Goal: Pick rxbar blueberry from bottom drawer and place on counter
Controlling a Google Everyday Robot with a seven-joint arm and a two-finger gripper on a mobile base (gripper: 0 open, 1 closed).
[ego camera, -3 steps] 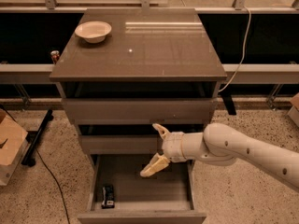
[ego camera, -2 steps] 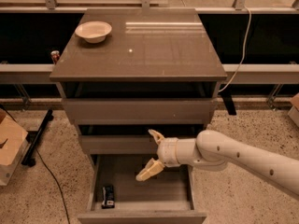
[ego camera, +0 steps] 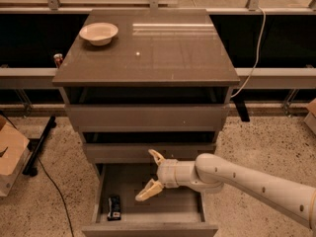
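Note:
The rxbar blueberry (ego camera: 114, 207), a small dark bar with pale print, lies in the front left corner of the open bottom drawer (ego camera: 148, 228). My gripper (ego camera: 151, 174) hangs open above the drawer's middle, its pale fingers (ego camera: 148, 190) spread wide, to the right of the bar and apart from it. It holds nothing. The glossy grey-brown counter (ego camera: 163, 53) tops the cabinet above.
A pale bowl (ego camera: 98, 33) sits on the counter's back left. A red-topped can (ego camera: 58, 59) stands behind the cabinet's left side. A cardboard box (ego camera: 10, 154) and a black cable (ego camera: 52, 186) lie on the floor at left. The two upper drawers (ego camera: 145, 116) are nearly closed.
My gripper has moved down and slightly left over the open drawer, closer to the bar. Its fingers stay spread. The bar has not moved.

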